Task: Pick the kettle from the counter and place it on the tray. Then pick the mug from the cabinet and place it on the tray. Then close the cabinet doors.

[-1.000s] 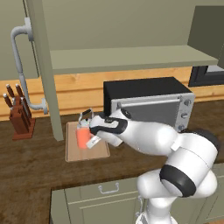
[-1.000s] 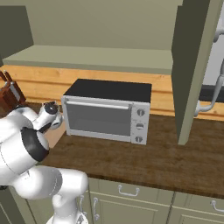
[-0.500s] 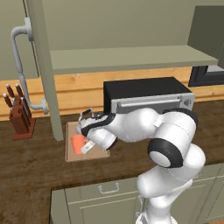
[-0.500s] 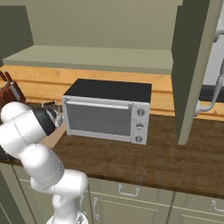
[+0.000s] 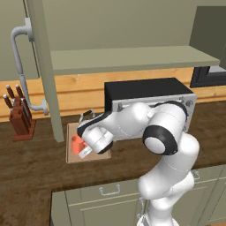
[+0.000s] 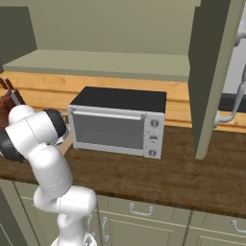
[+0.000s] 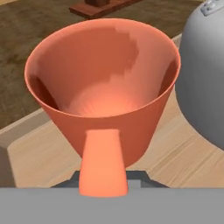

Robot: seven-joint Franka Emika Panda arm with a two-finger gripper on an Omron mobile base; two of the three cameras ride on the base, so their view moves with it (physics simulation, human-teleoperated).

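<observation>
The orange mug [image 5: 77, 144] hangs low over the left part of the light wooden tray [image 5: 98, 156], with my gripper [image 5: 84, 150] shut on it. In the hand view the mug [image 7: 105, 87] gapes towards me, its handle between my fingertips, gripper [image 7: 104, 180]. The silvery-grey kettle [image 7: 205, 78] stands on the tray [image 7: 175, 153] just right of the mug; its dark handle [image 5: 86, 115] pokes up behind my arm. I cannot tell whether the mug touches the tray. The cabinet [image 5: 132, 59] stands with its doors [image 5: 44, 66] open.
A toaster oven [image 5: 145, 95] stands on the dark counter [image 5: 35, 176] right of the tray; it is also in the right base view [image 6: 117, 127]. A knife block [image 5: 20, 117] is at the far left. The right cabinet door [image 6: 211, 72] juts out over the counter.
The mug in my gripper has come down and a little left over the tray. My elbow has swung in front of the toaster oven.
</observation>
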